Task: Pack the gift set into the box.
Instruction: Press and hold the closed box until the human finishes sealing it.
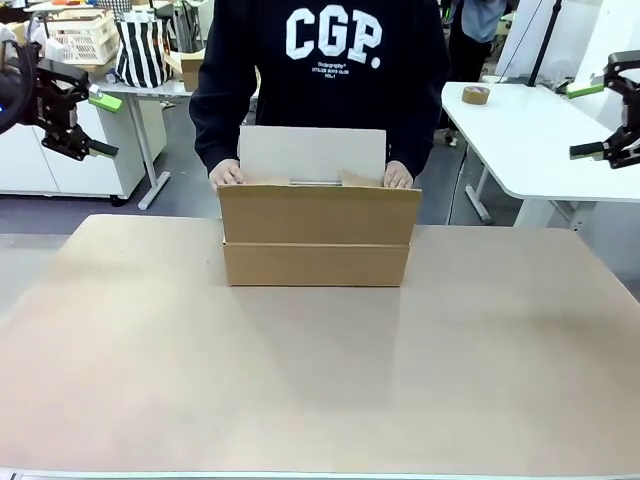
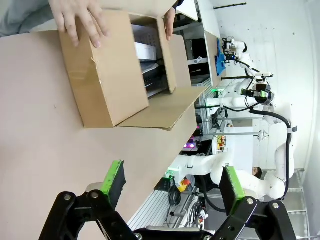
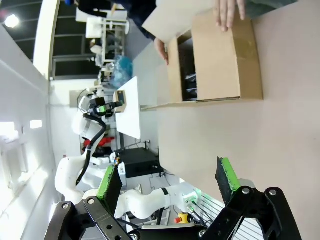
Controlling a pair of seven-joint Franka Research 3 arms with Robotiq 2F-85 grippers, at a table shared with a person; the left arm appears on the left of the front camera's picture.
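Clearly, white letters "CGP." stand on the person's dark sweatshirt; the smaller print under them is too small to read. The large brown corrugated cardboard box sits on the tan bench, toward its far side, flaps open, with white and dark flat things inside. The person's hands rest on its far edge. The left end effector and the right end effector hang raised at the sides, fingers wide apart, both empty.

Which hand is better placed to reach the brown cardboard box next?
Left, marginally: both hands hang open at the sides, but the left hand looks nearer the large brown cardboard box than the right hand.
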